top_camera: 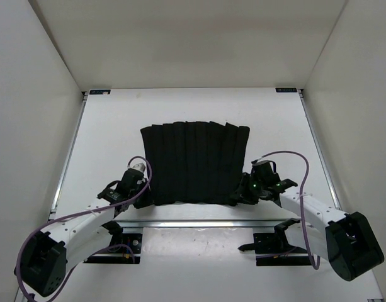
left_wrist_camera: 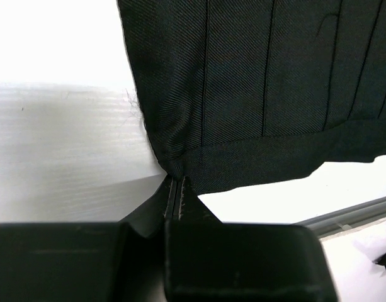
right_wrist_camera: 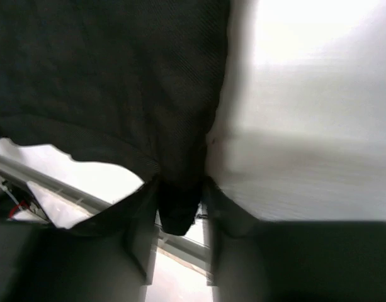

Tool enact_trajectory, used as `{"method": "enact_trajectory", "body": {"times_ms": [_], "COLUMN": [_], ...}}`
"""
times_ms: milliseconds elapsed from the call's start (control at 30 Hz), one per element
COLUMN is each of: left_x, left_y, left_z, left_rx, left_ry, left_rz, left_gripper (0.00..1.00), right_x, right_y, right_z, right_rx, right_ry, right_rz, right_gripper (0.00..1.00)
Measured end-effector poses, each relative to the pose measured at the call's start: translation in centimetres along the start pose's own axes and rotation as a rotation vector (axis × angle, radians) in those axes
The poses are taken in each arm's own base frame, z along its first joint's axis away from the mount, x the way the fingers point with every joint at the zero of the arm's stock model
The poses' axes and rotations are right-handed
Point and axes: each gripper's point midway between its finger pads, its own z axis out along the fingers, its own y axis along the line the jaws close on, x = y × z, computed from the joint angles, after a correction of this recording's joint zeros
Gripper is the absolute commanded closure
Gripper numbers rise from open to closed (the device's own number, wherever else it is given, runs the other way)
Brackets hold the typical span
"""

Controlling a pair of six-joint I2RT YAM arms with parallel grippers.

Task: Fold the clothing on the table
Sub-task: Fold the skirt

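Clothing (top_camera: 194, 163) flat and unfolded mid-surface (top_camera: 104, 126), near-left corner pinched in shut jaws of left gripper (left_wrist_camera: 175, 184), near-right corner between jaws of right gripper (right_wrist_camera: 180, 192), clamped or not impossible to tell; fold itself not yet begun.

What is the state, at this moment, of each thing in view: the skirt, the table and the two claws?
pleated skirt: spread flat, not yet folded, waistband toward the arms.
table: the skirt lies on it.
left claw: shut on the waistband's left corner.
right claw: closing around a bunch of fabric at the waistband's right corner.
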Motion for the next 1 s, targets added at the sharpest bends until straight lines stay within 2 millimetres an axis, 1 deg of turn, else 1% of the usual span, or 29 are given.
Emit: {"method": "enact_trajectory", "body": {"times_ms": [33,67,100,167,233,300,400,467,500,567,667,733,800,867,900,933,967,1000], "left_x": [0.1,0.2,0.2,0.3,0.0,-1.2,-4.2,-5.4,-5.3,-4.5,-2.4,-0.8,0.3,0.9,0.8,0.5,-0.1,-1.2], "left_y": [0.0,0.0,0.0,0.1,0.0,-0.7,-2.9,-4.1,-4.4,-4.5,-4.1,-3.7,-3.5,-3.5,-3.6,-3.9,-4.4,-5.1], "left_z": [0.0,-0.1,-0.2,-0.4,-0.8,-1.8,-3.7,-4.9,-5.4,-6.3,-7.5,-8.3,-8.9,-9.6,-9.9,-10.3,-10.6,-10.9], "left_rx": [0.002,0.003,0.005,0.005,0.001,0.004,0.047,0.078,0.093,0.113,0.148,0.167,0.178,0.173,0.169,0.162,0.154,0.149], "left_ry": [0.001,0.002,0.002,0.007,0.016,0.009,-0.044,-0.080,-0.089,-0.084,-0.065,-0.040,-0.015,0.013,0.023,0.034,0.038,0.037], "left_rz": [-0.002,-0.005,-0.006,-0.015,-0.023,-0.025,-0.006,0.007,0.015,0.021,0.019,0.009,0.005,0.001,0.001,0.005,0.007,0.009], "left_gripper": [1.00,1.00,1.00,1.00,1.00,1.00,1.00,1.00,1.00,1.00,1.00,1.00,1.00,1.00,1.00,1.00,1.00,1.00], "right_x": [0.4,0.9,1.3,1.5,0.8,-0.6,-3.3,-4.0,-3.8,-2.4,1.2,4.2,6.1,6.9,6.9,6.5,5.7,4.2], "right_y": [0.2,0.1,0.0,-0.2,-0.1,1.0,3.4,4.4,4.5,4.0,2.5,1.7,1.4,1.4,1.6,2.0,2.5,3.3], "right_z": [0.2,0.4,0.5,0.4,-0.1,-1.2,-3.5,-5.0,-5.5,-6.2,-6.5,-6.8,-7.6,-8.3,-8.7,-9.1,-9.6,-9.9], "right_rx": [-0.008,-0.011,-0.012,-0.002,0.020,0.019,-0.019,-0.047,-0.055,-0.059,-0.049,-0.043,-0.047,-0.054,-0.057,-0.062,-0.064,-0.068], "right_ry": [0.006,0.016,0.029,0.042,0.042,0.026,-0.039,-0.078,-0.084,-0.068,0.012,0.091,0.145,0.175,0.183,0.184,0.182,0.168], "right_rz": [-0.004,-0.001,0.002,0.023,0.026,0.008,-0.040,-0.075,-0.087,-0.098,-0.106,-0.111,-0.114,-0.105,-0.096,-0.084,-0.070,-0.050], "right_gripper": [0.82,0.98,1.00,1.00,1.00,1.00,0.99,1.00,1.00,1.00,1.00,1.00,1.00,1.00,1.00,1.00,1.00,1.00]}}
